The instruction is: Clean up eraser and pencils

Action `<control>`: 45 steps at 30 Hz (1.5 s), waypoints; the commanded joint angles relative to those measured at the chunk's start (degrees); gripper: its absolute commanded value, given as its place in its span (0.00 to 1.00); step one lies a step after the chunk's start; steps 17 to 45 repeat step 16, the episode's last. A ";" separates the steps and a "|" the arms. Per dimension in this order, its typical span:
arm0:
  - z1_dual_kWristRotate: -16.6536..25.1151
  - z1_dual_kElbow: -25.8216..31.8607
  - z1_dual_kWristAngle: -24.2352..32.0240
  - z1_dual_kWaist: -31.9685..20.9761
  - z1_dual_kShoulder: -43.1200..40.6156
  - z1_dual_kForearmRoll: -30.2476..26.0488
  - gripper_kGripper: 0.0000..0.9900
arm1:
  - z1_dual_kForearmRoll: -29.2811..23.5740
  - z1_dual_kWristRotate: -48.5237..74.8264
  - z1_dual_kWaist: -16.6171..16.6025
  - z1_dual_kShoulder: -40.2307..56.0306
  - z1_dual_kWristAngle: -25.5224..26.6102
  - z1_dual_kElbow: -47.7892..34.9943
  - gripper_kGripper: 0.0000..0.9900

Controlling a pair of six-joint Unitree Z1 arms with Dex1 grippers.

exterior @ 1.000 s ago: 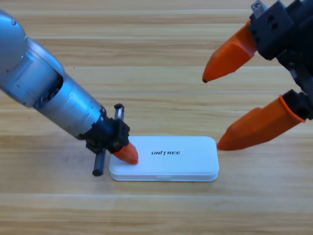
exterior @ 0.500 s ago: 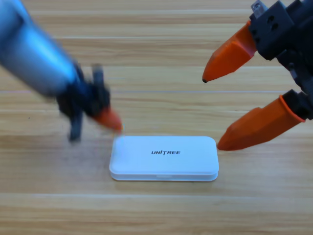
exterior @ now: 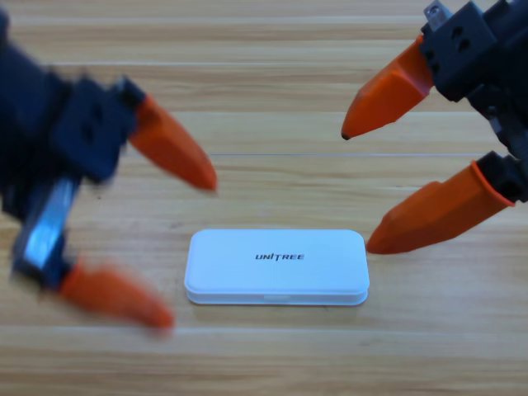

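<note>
Presently, operator, your left gripper (exterior: pixel 190 247) sits at the left edge of the view, large and blurred, with its two orange jaws spread wide apart: one jaw tip lies on the far side, beyond and slightly right of the case's far-left corner, the other on the near side, left of its near-left corner. It clasps nothing and touches nothing. Moving right, the white case (exterior: pixel 276 266) lies flat on the wooden table (exterior: pixel 264 82) at the middle, slightly toward the near side, lid down and closed, its long axis running left to right. The eraser and the pencils are nowhere to be seen on the table; I judge they are inside the closed case, though the lid hides the contents and that cannot be confirmed. Further right, your right gripper (exterior: pixel 356 190) hangs in from the far-right corner, jaws also wide apart and empty, the nearer jaw tip appearing beside the case's far-right corner but high above the table, not touching it. My assessment is that the task is at or very near its end, with the step in hand being the clearing of both arms from the case. To do that well, draw each gripper up and away toward its own edge, and keep the jaws high above the case, since a sideways brush lower down could shove the case along the table.
</note>
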State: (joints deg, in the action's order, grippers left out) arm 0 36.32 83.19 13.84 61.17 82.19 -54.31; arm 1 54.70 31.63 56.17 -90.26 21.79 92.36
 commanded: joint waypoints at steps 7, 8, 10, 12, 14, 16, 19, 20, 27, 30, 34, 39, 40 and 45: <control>-1.08 -1.19 -2.24 6.07 4.03 -0.10 1.00 | -1.79 -0.70 1.13 -3.69 0.62 -1.22 0.95; -1.16 -1.45 -2.33 6.07 4.03 -0.10 1.00 | -1.79 -0.61 1.13 -3.69 0.62 -1.22 0.95; -1.16 -1.80 -2.33 6.07 4.11 -0.01 1.00 | -1.79 -0.70 1.22 -3.69 0.62 -1.31 0.94; -1.25 -1.80 -2.51 6.07 4.29 0.08 1.00 | -1.79 -0.70 1.13 -3.69 0.62 -1.31 0.95; -1.87 -1.63 -3.12 6.07 4.38 0.17 1.00 | -1.79 -0.70 1.13 -3.69 0.62 -1.31 0.95; -2.13 -1.54 -3.47 6.07 4.38 0.17 1.00 | -1.79 -0.70 1.13 -3.69 0.62 -1.40 0.95; -2.13 -1.54 -3.47 6.07 4.38 0.17 1.00 | -1.79 -0.70 1.13 -3.69 0.62 -1.40 0.95; -2.13 -1.54 -3.47 6.07 4.38 0.17 1.00 | -1.79 -0.70 1.13 -3.69 0.62 -1.40 0.95; -2.13 -1.54 -3.47 6.07 4.38 0.17 1.00 | -1.79 -0.70 1.13 -3.69 0.62 -1.40 0.95; -2.13 -1.54 -3.47 6.07 4.38 0.17 1.00 | -1.79 -0.70 1.13 -3.69 0.62 -1.40 0.95; -2.13 -1.54 -3.47 6.07 4.38 0.17 1.00 | -1.79 -0.70 1.13 -3.69 0.62 -1.40 0.95; -2.13 -1.54 -3.47 6.07 4.38 0.17 1.00 | -1.79 -0.70 1.13 -3.69 0.62 -1.40 0.95; -2.13 -1.54 -3.47 6.07 4.38 0.17 1.00 | -1.79 -0.70 1.13 -3.69 0.62 -1.40 0.95; -2.13 -1.54 -3.47 6.07 4.38 0.17 1.00 | -1.79 -0.70 1.13 -3.69 0.62 -1.40 0.95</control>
